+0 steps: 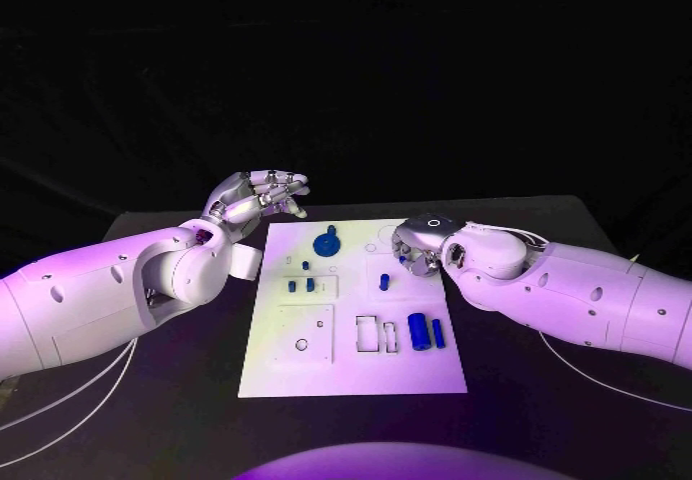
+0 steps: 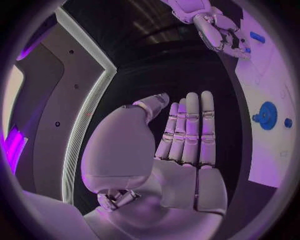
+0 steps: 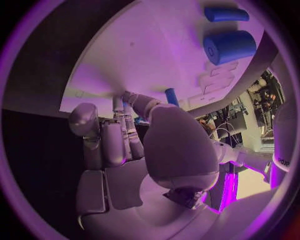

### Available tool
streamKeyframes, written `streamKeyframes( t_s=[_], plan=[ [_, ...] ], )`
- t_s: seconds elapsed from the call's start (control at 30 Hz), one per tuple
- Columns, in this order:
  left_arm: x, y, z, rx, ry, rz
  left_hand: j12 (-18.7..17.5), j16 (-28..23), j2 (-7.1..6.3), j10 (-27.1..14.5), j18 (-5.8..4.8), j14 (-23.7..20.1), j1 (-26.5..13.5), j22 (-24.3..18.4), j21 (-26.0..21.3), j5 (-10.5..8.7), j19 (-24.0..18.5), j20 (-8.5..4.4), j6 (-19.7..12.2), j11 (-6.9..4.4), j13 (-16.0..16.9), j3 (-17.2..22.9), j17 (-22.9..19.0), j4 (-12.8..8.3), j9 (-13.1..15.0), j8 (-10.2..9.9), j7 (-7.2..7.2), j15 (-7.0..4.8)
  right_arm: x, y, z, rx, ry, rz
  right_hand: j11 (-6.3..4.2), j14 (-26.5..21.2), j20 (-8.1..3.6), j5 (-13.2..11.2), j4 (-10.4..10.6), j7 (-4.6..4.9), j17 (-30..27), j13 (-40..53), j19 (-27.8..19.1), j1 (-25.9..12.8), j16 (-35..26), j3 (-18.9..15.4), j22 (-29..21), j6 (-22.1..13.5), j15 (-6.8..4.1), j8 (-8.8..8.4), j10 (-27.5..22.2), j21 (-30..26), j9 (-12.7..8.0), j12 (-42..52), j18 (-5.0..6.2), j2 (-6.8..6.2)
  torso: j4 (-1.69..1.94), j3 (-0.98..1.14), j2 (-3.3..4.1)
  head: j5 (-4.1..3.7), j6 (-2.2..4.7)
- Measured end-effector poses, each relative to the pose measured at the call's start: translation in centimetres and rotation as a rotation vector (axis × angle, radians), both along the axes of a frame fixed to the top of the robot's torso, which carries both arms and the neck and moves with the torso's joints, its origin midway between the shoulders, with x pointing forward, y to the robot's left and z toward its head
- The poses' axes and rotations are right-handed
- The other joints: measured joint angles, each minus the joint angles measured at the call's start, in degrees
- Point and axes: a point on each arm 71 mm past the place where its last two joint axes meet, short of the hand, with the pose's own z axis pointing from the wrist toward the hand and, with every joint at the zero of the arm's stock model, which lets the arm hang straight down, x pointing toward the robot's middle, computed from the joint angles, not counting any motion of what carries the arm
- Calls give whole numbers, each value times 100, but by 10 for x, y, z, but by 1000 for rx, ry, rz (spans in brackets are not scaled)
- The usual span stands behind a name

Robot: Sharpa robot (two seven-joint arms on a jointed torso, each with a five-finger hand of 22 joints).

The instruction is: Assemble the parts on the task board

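Observation:
The white task board (image 1: 353, 360) lies in the middle of the black table. A blue gear (image 1: 327, 242) (image 2: 267, 115) sits near its far edge, with small blue pegs (image 1: 300, 285) to the near left of it. A thick blue cylinder (image 1: 418, 331) (image 3: 229, 46) and a slim one (image 1: 437, 333) (image 3: 225, 13) lie on the board's right side. My right hand (image 1: 418, 252) (image 3: 131, 135) hovers over the far right of the board, fingers curled down beside an upright blue peg (image 1: 384, 282) (image 3: 171, 96); any contact is hidden. My left hand (image 1: 263, 195) (image 2: 187, 135) is raised off the board's far left corner, fingers straight, holding nothing.
Empty rectangular recesses (image 1: 375, 333) and a small round hole (image 1: 302, 344) mark the near half of the board. Thin cables (image 1: 87, 390) trail across the table under my left arm, and another (image 1: 591, 375) under my right arm.

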Motion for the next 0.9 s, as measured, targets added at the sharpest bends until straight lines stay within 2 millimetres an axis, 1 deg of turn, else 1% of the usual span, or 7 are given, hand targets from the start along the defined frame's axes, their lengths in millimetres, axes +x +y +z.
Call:
streamKeyframes(
  t_s=[0.2, 0.23, 0.43, 0.47, 0.6, 0.7, 0.9],
  plan=[
    [0, 0, 0, 2, 4, 0, -23, -21, 0, 0, 0, 0, 0, 0, 0, 0, 0, 0, -21, 0, 0, 0, 0, 0, 0, -22, 20, 0, -2, -1, -2, 13, -21, -1, -15, 0, -20, 0, -6, 8, -4, 3, 20, -2, 0, 6, 30, 8, 0, -1, 15, 45, 4, -1, 0, 1, -2, -3, 2, 9, -2],
    [0, 0, 0, 2, 4, 0, -23, -21, 0, 0, -1, 0, 0, -1, 0, 0, 0, 0, -21, 0, 0, 0, 0, 0, 0, -22, 20, 0, -2, -2, -2, 16, -24, -2, -15, 0, -20, 0, -6, -3, -4, 4, 20, -3, 13, 6, 36, 19, 0, -1, 15, 61, 9, -1, 1, 3, -3, -3, 3, 9, -2],
    [0, 0, -1, 4, 8, 1, -23, -21, 0, 0, 0, 0, 0, -5, 0, 0, 0, 0, -21, 0, 0, 0, 0, 0, -1, -22, 20, 0, -5, -5, -4, 38, -42, -4, -18, 21, -20, 0, -4, -28, -4, 17, 20, -62, 25, 4, 65, 41, -20, 20, 16, 89, 12, -5, 1, 61, -2, -4, 4, 16, 1],
    [0, 1, -1, 4, 8, 1, -23, -21, 20, 0, 0, 0, 20, -5, 0, 0, 0, 0, -21, 0, 0, 0, 0, 0, -1, -22, 20, 0, -5, -6, -4, 41, -45, -5, -27, 21, -20, -1, 4, -29, -4, 22, 20, -63, 24, -4, 65, 41, -20, 19, 25, 89, 16, -10, 1, 61, -2, -5, 4, 18, 1],
    [1, 1, -1, 6, 11, 3, -23, -21, 25, 0, -1, 0, 25, -5, 0, 0, 0, 0, -21, 0, 1, 0, 0, 0, -1, -22, 20, 0, -8, -9, -5, 57, -53, -8, -69, 21, -20, -9, 12, -38, 1, 72, 20, -71, 48, -12, 78, 31, -20, 9, 84, 89, 27, -1, 1, 70, -1, -7, 3, 23, 4],
    [1, 2, -1, 7, 12, 5, -23, -21, 25, 0, 0, 0, 25, -5, 0, 0, 0, 0, -21, 0, -5, 0, 0, 0, -1, -22, 20, 0, -9, -11, -5, 71, -58, -11, -48, 20, -20, -10, 12, -39, 5, 51, 20, -71, 48, -12, 80, 30, -20, 25, 63, 89, 27, 0, 1, 70, 1, -8, 2, 30, 11],
    [2, 3, -2, 10, 15, 8, -23, -21, 25, 0, 0, 0, 25, -4, 0, 0, -1, 0, -21, 0, -5, 0, 0, 0, -1, -22, 20, 0, -11, -14, -1, 100, -70, -17, -47, 20, -32, -17, 13, -39, 5, 51, 32, -71, 48, -10, 88, 29, -20, 47, 62, 110, 41, 0, 1, 70, -1, -7, 1, 51, 15]
  ],
)
